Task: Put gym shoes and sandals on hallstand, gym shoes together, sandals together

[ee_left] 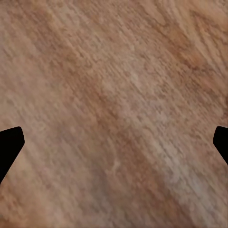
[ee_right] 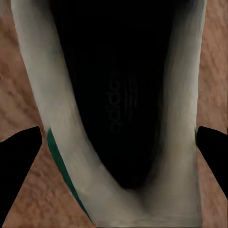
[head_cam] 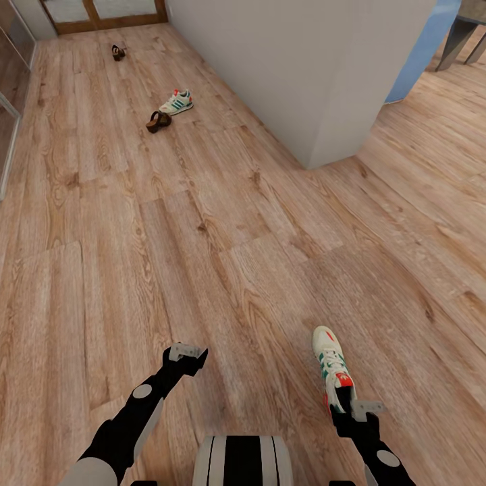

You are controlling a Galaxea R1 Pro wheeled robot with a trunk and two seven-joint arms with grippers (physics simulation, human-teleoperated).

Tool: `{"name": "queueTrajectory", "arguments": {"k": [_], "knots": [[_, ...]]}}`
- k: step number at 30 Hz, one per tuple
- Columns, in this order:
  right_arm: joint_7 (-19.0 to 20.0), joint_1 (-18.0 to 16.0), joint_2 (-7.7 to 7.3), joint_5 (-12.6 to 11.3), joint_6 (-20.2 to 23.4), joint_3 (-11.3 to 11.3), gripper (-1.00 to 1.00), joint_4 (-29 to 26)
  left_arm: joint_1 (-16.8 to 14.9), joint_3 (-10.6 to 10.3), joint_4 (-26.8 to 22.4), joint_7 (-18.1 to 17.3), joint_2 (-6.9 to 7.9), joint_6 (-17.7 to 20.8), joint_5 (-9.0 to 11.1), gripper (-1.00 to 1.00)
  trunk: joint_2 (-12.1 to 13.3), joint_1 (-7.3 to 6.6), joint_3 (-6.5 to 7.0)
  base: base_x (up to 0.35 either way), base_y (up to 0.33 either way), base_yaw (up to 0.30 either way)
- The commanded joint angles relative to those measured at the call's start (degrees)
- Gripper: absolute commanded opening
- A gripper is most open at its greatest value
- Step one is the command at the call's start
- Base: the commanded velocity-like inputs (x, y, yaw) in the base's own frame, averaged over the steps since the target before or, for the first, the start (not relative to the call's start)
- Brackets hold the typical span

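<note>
Wood-plank corridor floor (head_cam: 202,223) runs ahead, and the right gripper (head_cam: 345,405) holds a cream gym shoe (head_cam: 333,364) by its heel, toe pointing away, with a dark finger (ee_right: 19,161) on either side of the shoe's opening in the right wrist view. Far up the floor near the grey wall (head_cam: 297,74) a second gym shoe (head_cam: 177,102) lies just beside a brown sandal (head_cam: 158,121), with another sandal (head_cam: 118,52) further off by the wooden door (head_cam: 101,13). Left gripper (head_cam: 192,356) hangs over bare planks, its jaws spread wide and holding nothing.
</note>
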Motion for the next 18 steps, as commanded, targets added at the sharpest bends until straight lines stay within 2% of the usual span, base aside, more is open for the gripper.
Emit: {"name": "queueTrajectory", "arguments": {"k": [1, 18], "knots": [[0.02, -0.02, 0.01, 0.01, -0.17, -0.03, -1.00, 0.05, 0.00, 0.04, 0.03, -0.15, 0.00, -0.17, 0.02, 1.00, -0.01, -0.01, -0.03, 0.007, 0.000, 0.000], [0.21, -0.02, 0.01, 0.01, -0.14, 0.05, -1.00, 0.11, -0.04, -0.02, 0.01, -0.15, 0.00, -0.17, -0.01, 1.00, -0.01, -0.01, -0.03, 0.001, 0.000, 0.000]]}}
